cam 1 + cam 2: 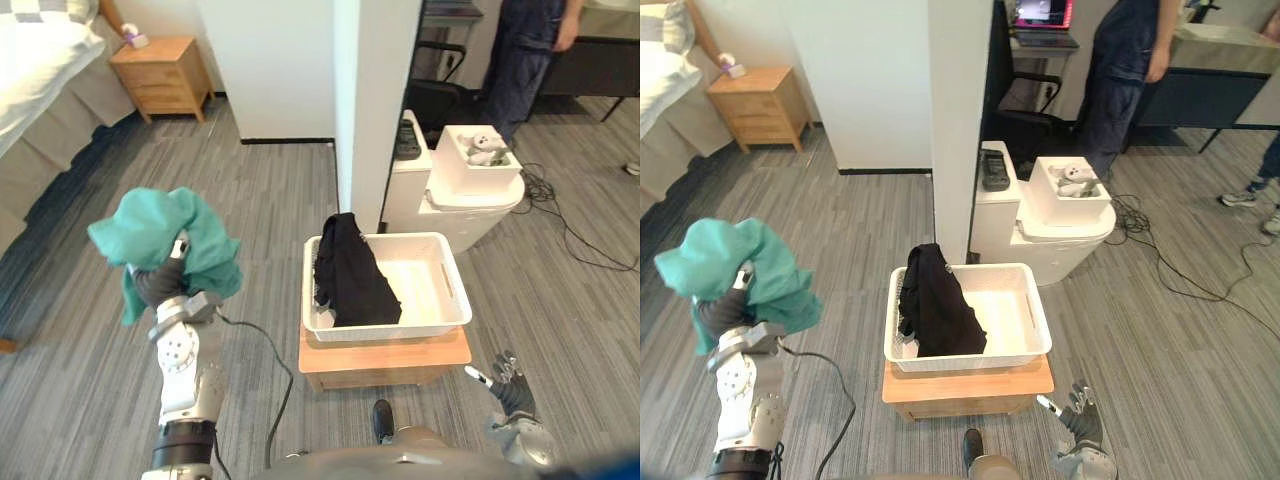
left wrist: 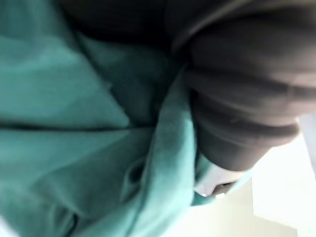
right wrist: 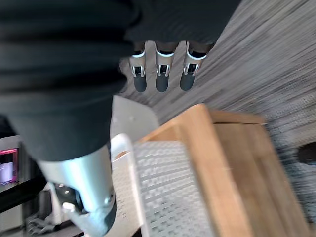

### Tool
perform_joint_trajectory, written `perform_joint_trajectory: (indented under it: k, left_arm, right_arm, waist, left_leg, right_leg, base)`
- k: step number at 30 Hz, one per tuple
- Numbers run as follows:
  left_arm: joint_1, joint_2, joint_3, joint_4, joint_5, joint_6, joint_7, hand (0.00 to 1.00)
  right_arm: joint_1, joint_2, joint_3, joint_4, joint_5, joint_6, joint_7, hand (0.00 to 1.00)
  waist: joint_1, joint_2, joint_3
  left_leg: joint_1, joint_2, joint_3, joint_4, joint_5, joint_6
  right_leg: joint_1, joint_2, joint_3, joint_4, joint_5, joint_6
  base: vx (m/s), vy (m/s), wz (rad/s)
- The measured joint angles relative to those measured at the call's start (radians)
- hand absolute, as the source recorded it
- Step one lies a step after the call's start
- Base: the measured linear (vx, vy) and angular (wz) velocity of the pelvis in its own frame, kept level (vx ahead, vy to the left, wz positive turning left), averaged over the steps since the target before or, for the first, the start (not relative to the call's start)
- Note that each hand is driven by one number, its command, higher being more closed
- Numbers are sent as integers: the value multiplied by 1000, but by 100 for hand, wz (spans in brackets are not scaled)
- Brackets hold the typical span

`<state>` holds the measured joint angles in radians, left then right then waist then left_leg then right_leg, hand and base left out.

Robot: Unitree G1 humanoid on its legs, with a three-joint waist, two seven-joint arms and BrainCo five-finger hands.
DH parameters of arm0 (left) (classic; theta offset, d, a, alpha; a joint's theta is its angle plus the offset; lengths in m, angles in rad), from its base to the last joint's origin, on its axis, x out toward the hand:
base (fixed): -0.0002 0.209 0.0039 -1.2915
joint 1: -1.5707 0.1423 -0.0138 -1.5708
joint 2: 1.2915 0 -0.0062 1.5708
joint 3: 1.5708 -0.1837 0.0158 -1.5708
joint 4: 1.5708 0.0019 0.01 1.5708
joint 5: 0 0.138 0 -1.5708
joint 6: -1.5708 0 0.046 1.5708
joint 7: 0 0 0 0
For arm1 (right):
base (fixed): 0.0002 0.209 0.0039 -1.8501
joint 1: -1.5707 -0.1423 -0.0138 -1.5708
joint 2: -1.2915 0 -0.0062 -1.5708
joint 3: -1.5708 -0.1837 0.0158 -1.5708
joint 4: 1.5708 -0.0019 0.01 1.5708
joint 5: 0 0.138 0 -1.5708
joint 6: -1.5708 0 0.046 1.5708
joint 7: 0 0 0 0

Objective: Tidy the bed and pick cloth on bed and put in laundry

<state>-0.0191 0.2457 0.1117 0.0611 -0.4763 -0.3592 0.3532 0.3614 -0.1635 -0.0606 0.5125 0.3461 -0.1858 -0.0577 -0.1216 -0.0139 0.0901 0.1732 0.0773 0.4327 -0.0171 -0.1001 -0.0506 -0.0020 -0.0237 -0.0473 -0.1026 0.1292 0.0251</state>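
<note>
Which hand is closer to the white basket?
Right. The right hand, open, is by the near right corner of the basket; the left hand, clutching the teal cloth, is farther off its left side.

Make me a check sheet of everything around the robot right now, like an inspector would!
Surface: grey floor; a stool carries the basket.
Job's things: teal cloth draped over the left hand; black cloth in the basket's left half.
Clutter: white toilet behind the basket, with a box holding a toy on top.
Hands: left hand up under the teal cloth; right hand low by the stool, open, empty.
Cables: loose cables on the floor right of the toilet.
Surroundings: bed, nightstand, pillar, a person standing at the back.
</note>
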Motion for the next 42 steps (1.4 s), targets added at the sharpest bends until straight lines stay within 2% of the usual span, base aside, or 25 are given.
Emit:
perform_joint_trajectory:
  k: [2, 3, 5, 8, 11, 18, 21, 25, 30, 35, 37, 42]
  left_arm:
    - [-46, 27, -42, 6, 43, 50, -6, 100]
    - [-57, 33, -54, 13, 54, 59, -7, 100]
    - [-123, 64, -101, 106, 75, 103, -37, 100]
    - [-190, 85, -138, 210, 76, 145, -52, 100]
    - [-237, 87, -164, 262, 81, 167, -85, 100]
    - [-288, 137, -202, 317, 154, 193, -132, 100]
    - [-304, 164, -227, 328, 154, 198, -149, 100]
    - [-318, 170, -239, 328, 126, 202, -178, 100]
    - [-338, 154, -280, 328, 15, 256, -245, 100]
    - [-338, 111, -352, 328, 22, 287, -282, 100]
    - [-338, 99, -383, 326, 30, 292, -284, 100]
    - [-328, 57, -484, 311, 76, 342, -280, 100]
  right_arm:
    - [22, 7, -9, 28, -1, -3, 34, 0]
    - [28, 8, -9, 33, -1, -4, 42, 0]
    - [44, 8, -9, 40, -8, -13, 72, 0]
    - [49, 10, -9, 56, -16, -21, 97, 0]
    - [49, 10, -10, 63, -16, -38, 109, 0]
    - [52, 34, -9, 75, -17, -41, 138, 0]
    - [54, 40, -7, 75, -16, -41, 142, 0]
    - [73, 40, -6, 75, -17, -42, 141, 0]
    - [79, 44, 6, 75, -17, -47, 142, 0]
    - [86, 44, 11, 74, -17, -50, 142, 0]
    - [90, 45, 13, 74, -17, -50, 142, 0]
    - [110, 50, 13, 74, -24, -50, 163, 0]
  waist:
    - [-17, 0, -2]
    - [-26, 0, -2]
    - [-44, 11, -9]
    - [-75, 18, -9]
    - [-100, 21, -9]
    - [-138, 36, -10]
    - [-142, 43, -11]
    - [-163, 60, -6]
    - [-166, 63, -3]
    - [-171, 61, -2]
    - [-171, 60, -1]
    - [-175, 51, 4]
  left_leg:
    - [15, 2, 26, 1, -8, -2]
    - [20, 2, 31, 1, -10, -4]
    - [28, 3, 56, 0, -19, -8]
    - [38, 6, 90, 1, -28, -14]
    - [40, 8, 120, 3, -27, -13]
    - [62, 16, 166, 1, -39, -26]
    - [60, 15, 190, 3, -43, -28]
    - [60, 14, 205, 8, -51, -29]
    - [46, 16, 247, 41, -72, -28]
    - [37, 19, 265, 70, -92, -24]
    - [37, 20, 269, 74, -98, -23]
    - [60, 21, 280, 91, -118, -21]
  right_leg:
    - [6, 6, 23, 0, 1, 1]
    - [7, 8, 32, 0, 0, 1]
    - [6, 14, 54, 0, 0, 2]
    - [1, 23, 84, 0, -1, 3]
    - [-14, 33, 111, 0, 9, -5]
    - [-16, 54, 153, 5, 13, -5]
    - [-25, 57, 172, 1, 16, -4]
    - [-30, 59, 188, 1, 17, -4]
    - [-51, 65, 237, 1, 29, -1]
    - [-59, 65, 261, 6, 34, 5]
    - [-58, 66, 272, 6, 36, 8]
    - [-33, 67, 282, 6, 36, 13]
  base:
    - [-16, 8, -32]
    - [-19, 8, -27]
    - [-11, 9, -33]
    - [-5, 3, -32]
    - [15, -1, -31]
    - [17, -5, -22]
    - [-42, -12, -18]
    - [-38, -20, -15]
    - [-53, -26, -26]
    - [-51, -26, -15]
    - [-41, -11, -11]
    - [-46, -3, -7]
